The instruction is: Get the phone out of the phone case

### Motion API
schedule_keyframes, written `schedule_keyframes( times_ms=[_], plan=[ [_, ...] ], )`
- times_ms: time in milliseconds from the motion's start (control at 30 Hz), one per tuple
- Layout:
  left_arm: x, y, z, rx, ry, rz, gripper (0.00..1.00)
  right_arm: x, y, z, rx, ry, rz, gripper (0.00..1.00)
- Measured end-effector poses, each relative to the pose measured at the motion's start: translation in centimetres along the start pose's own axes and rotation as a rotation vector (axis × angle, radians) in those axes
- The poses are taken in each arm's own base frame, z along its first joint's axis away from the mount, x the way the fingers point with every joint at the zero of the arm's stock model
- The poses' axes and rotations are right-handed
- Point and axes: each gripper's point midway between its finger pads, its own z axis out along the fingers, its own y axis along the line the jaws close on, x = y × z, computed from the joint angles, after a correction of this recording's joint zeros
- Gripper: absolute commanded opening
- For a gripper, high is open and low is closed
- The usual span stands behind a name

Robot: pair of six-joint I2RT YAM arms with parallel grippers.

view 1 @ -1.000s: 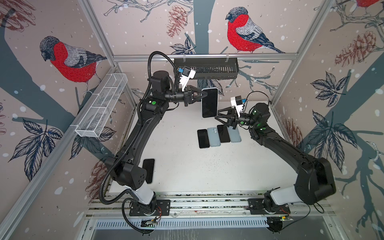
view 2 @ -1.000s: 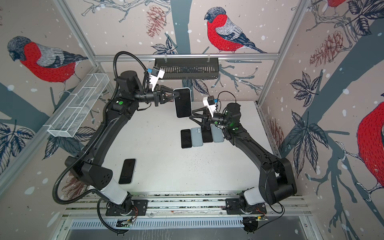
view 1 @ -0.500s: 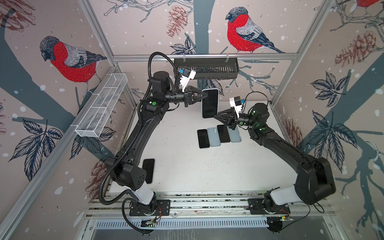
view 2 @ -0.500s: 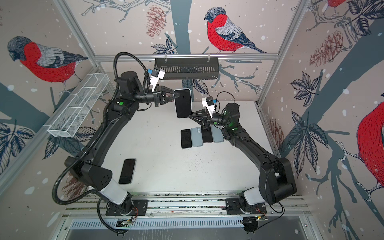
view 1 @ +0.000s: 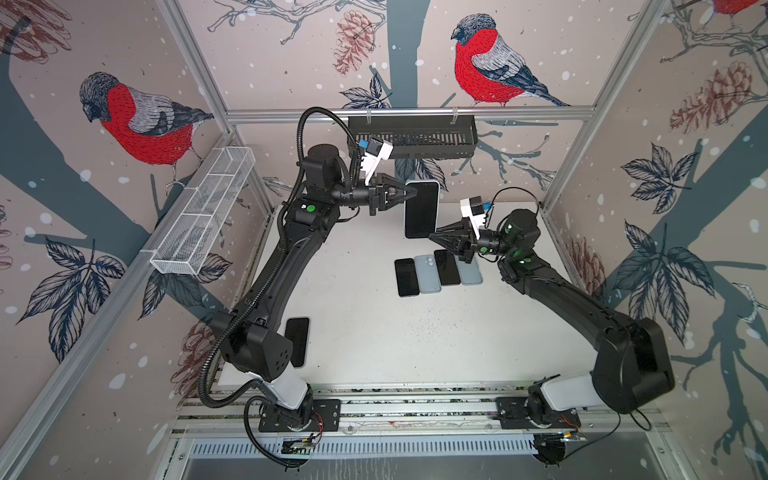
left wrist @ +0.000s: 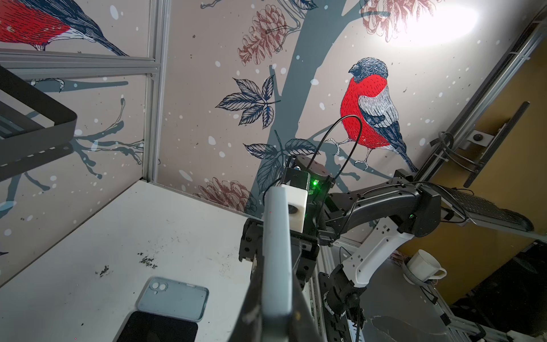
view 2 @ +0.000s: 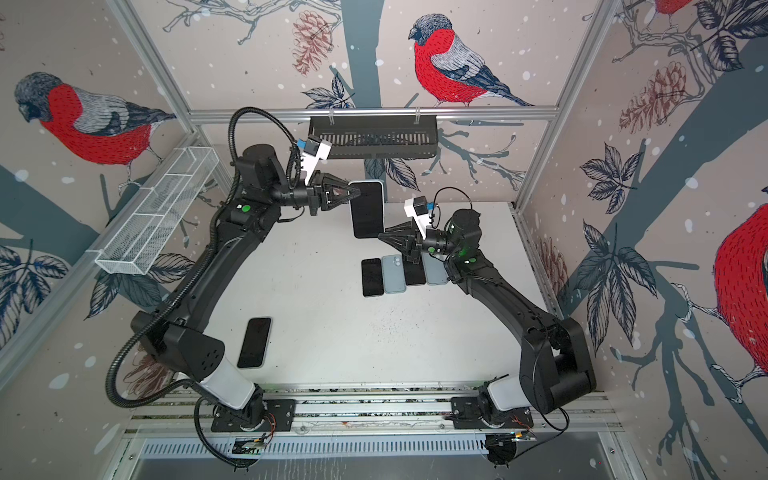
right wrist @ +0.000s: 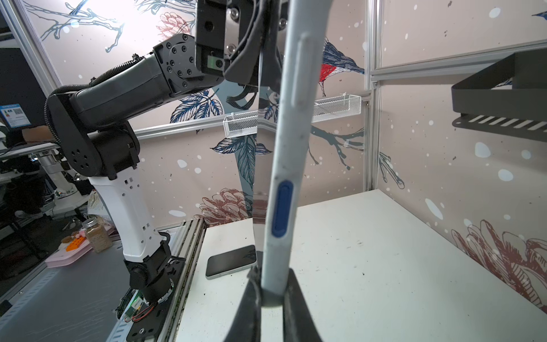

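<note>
Lab robot cell: aluminium frame (view 1: 409, 113), bird-print wall panels (view 1: 291, 54), rail-mounted arms (view 1: 270, 266).

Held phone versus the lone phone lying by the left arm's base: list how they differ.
1. The held phone hangs roughly upright above the table; the lone phone lies flat on it.
2. The left end effector and right end effector pinch the held phone from either side; nothing touches the lone phone.
3. The held phone wears a pale blue case; whether the lone phone has one is unclear.
Shared: dark screens.
</note>
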Motion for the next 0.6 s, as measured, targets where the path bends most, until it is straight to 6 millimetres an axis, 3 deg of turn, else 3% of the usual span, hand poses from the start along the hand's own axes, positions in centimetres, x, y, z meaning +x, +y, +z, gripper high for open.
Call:
schedule_keyframes(
  times_ms=[200,600],
  plan=[
    [0.3,-0.1,0.2,0.074,-0.041,-0.04,0.0,0.2,0.6,0.7,-0.029,0.043,-0.097,0.02],
    [-0.1,-1.8,0.9,0.199,-0.139,-0.059,0.0,0.1,0.9,1.9,-0.093,0.154,-0.296,0.03]
  ],
)
